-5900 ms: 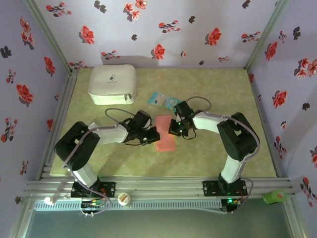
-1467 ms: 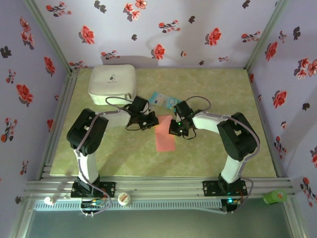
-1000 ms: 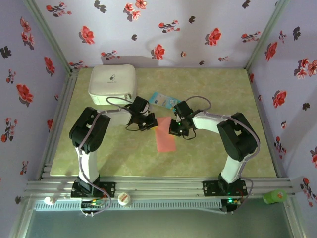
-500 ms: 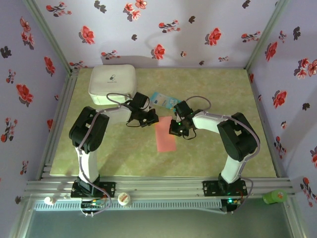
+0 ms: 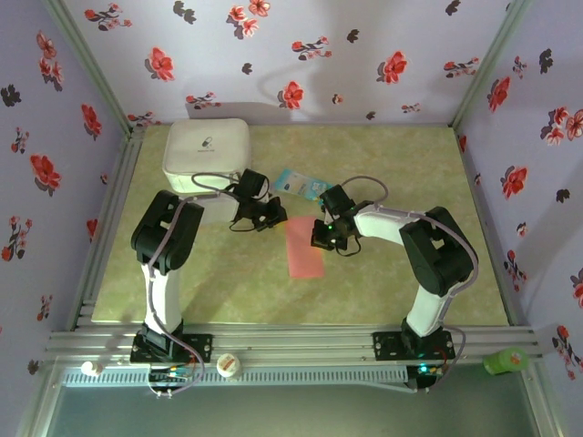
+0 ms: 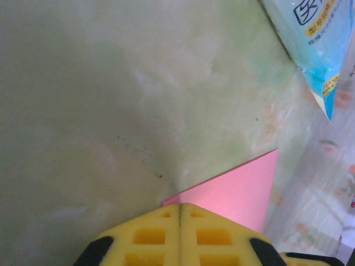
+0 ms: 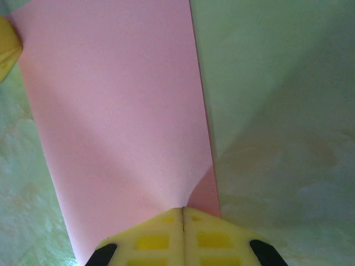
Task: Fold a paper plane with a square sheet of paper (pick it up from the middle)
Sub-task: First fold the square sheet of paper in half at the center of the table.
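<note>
The square sheet of paper [image 5: 304, 248], folded to a narrow pink strip with straight edges, lies mid-frame in the top view. There is bare table [image 5: 228, 291] below it and to either side. The left gripper [image 5: 274, 217], jaws closed flush, sits at its upper-left corner. The right gripper [image 5: 319, 238], also closed, meets its right edge. Whether either pinches the paper is unclear. A light-blue packet [image 5: 301, 184] lies just above, and a white case [image 5: 207, 155] sits at upper left.
</note>
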### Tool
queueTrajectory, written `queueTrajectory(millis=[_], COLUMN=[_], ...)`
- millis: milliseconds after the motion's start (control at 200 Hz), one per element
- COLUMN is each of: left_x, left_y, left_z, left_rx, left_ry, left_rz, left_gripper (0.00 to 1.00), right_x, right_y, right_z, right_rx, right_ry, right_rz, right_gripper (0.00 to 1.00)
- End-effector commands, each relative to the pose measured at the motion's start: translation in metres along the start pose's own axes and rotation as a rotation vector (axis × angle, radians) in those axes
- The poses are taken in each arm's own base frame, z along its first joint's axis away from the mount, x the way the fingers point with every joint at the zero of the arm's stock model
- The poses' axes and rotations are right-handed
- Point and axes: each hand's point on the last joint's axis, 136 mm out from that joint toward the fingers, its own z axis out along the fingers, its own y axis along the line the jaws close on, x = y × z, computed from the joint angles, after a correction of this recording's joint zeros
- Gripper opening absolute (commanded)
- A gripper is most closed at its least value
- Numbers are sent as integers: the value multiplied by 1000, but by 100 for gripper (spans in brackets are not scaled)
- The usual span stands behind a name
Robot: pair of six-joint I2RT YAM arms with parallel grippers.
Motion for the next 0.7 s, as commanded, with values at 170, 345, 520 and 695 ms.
queueTrajectory(millis=[170,345,520,695], left_x=[-6,-12,1,23], left_y=[6,-36,-53,-54], left_z=[-9,-31,-30,-12], left_rx=[-90,1,48,101], left_ry=[-9,-46,-31,26], left_rz=[-19,46,96,105], left_gripper=[6,9,9,9], right_x=[32,31,31,31], right_y=[-53,-53,-54,-54], right_z=[6,7,7,7], right_rx=[210,213,214,218], right_ry=[97,97,96,98], right_rz=[33,34,37,35], right_gripper=[0,0,0,0])
